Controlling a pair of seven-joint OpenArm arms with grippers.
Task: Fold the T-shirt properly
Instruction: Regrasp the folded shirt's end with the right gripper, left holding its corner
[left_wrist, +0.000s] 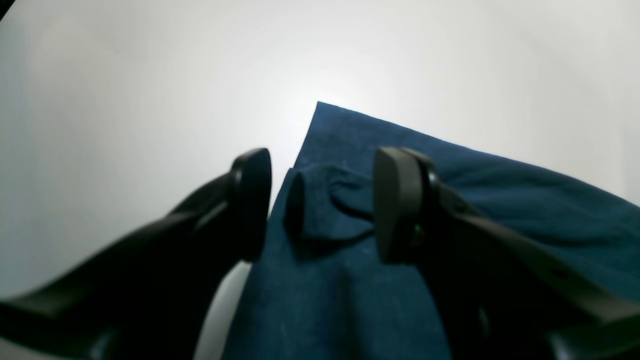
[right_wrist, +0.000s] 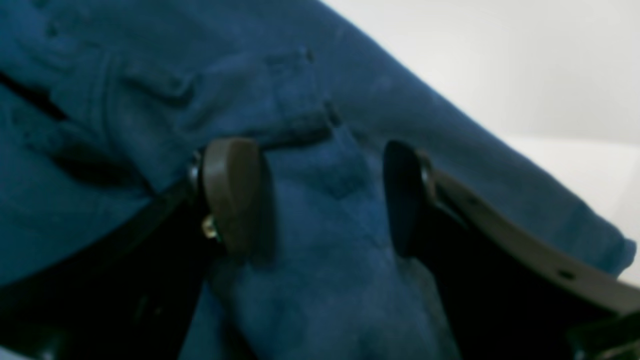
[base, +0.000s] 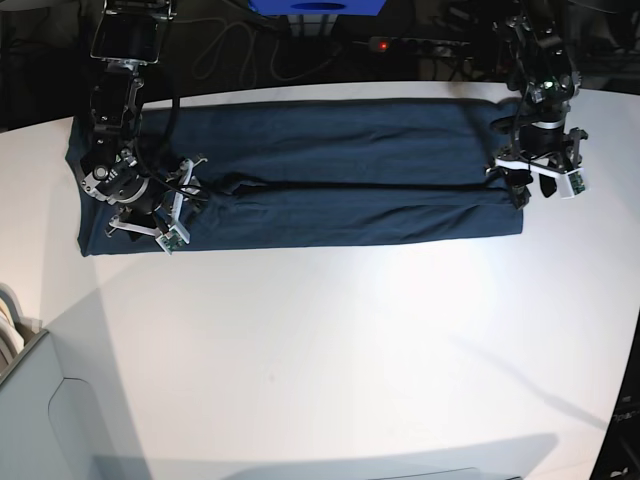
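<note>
The dark navy T-shirt (base: 330, 170) lies as a long flat band across the back of the white table, its near part folded over along a lengthwise crease. My left gripper (base: 522, 190) is at the band's right end. In the left wrist view it (left_wrist: 325, 205) is open, with a raised pucker of the T-shirt (left_wrist: 350, 300) between its fingers (left_wrist: 400, 200). My right gripper (base: 140, 222) is at the band's left end. In the right wrist view it (right_wrist: 320, 197) is open and straddles a ridge of the T-shirt (right_wrist: 325, 75). The neck label is hidden.
The white table (base: 330, 350) stretches toward the front. A blue box (base: 315, 6) and a power strip with cables (base: 400, 45) lie behind the table's back edge. A pale grey object (base: 30, 400) stands at the front left corner.
</note>
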